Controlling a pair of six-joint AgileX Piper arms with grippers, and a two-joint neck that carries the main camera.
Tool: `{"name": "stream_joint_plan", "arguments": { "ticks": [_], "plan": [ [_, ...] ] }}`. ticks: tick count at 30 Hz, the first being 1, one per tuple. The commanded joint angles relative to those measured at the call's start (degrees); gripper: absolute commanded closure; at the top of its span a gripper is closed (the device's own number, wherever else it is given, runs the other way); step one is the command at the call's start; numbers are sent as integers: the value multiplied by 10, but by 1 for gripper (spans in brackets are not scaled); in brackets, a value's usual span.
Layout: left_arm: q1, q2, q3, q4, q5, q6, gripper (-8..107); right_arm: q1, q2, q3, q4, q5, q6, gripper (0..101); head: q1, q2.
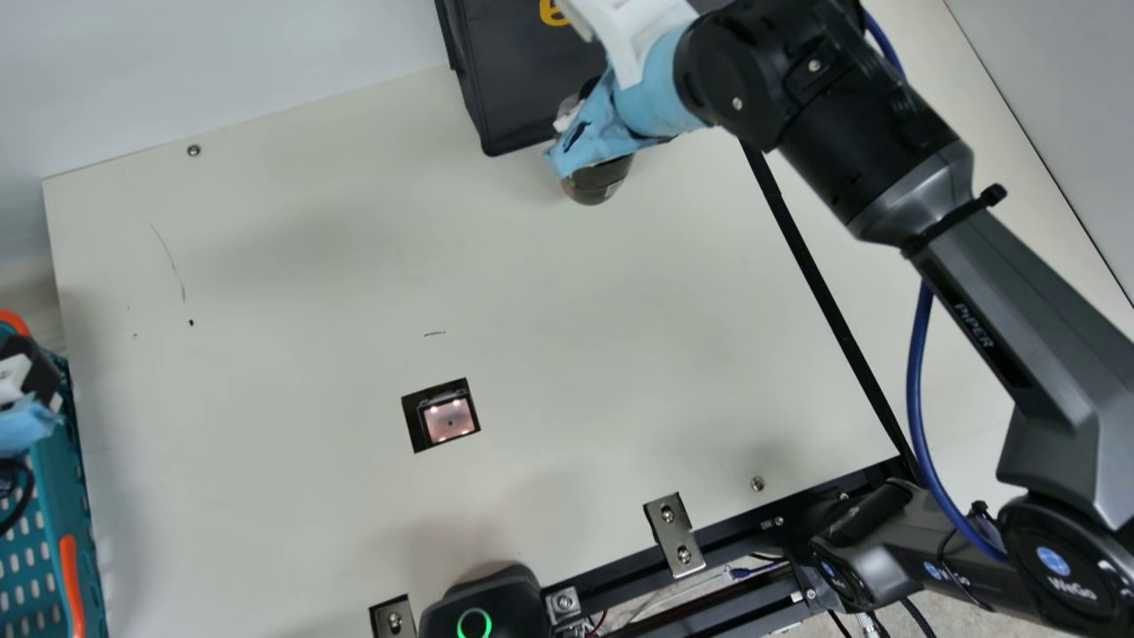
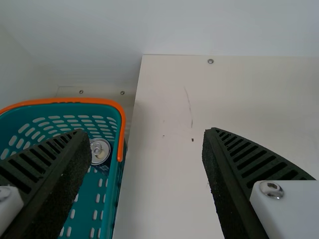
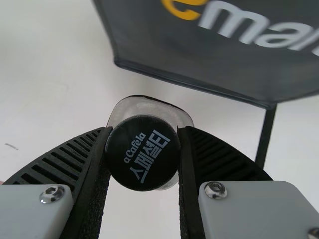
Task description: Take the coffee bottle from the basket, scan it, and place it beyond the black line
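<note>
Table (image 1: 310, 266), bottle (image 1: 598, 184) in right hand (image 1: 586, 143)

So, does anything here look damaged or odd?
A thin curved scratch marks the pale table, with a dark speck near it. The blue wrapping around the right gripper looks crumpled and makeshift. Nothing looks spilled.

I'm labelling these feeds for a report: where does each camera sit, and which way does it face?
Main view: on the neck, looking down at the table, scanner window and black line; the right arm and a bit of the left arm show.
Left wrist view: on the left arm, facing the basket and table past its open claw.
Right wrist view: on the right arm, facing down on the coffee bottle gripped in its claw.
Shared: main and right wrist, the bottle; main and left wrist, the basket.
</note>
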Motion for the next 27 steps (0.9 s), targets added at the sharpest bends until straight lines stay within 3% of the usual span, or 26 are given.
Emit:
{"name": "stream_joint_plan", "arguments": {
  "ticks": [1,27],
  "plan": [
    [0,0,0,0,0,0,9,-21,0,0,2,0,-3,101,-15,-1],
    [0,0,0,0,0,0,9,-221,11,-21,37,10,-79,101,-15,-1]
  ]
}}
